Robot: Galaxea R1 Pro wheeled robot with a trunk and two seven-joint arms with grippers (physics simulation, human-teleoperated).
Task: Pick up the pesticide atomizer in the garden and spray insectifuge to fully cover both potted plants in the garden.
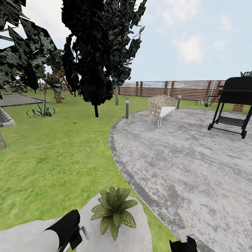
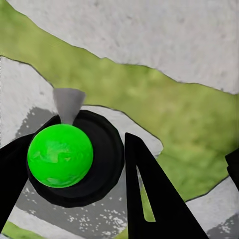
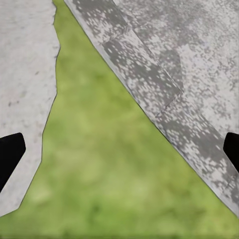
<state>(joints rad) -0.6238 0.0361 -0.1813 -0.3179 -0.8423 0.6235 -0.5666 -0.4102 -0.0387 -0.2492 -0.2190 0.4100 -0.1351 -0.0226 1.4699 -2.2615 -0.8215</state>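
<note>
Our left gripper (image 2: 99,174) has its jaws clamped on the pesticide atomizer (image 2: 62,152) above a stepping stone (image 1: 136,234), beside a potted plant (image 1: 113,210), while our right gripper (image 3: 119,154) hangs spread wide over the lawn (image 3: 114,164).

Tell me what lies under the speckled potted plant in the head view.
The potted plant sits on a pale grey stepping stone set in the lawn. Its leaves cover the pot, so the pot cannot be seen.

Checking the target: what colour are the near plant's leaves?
Green with white speckles on the small pointed-leaf rosette plant; head view shows it best.
</note>
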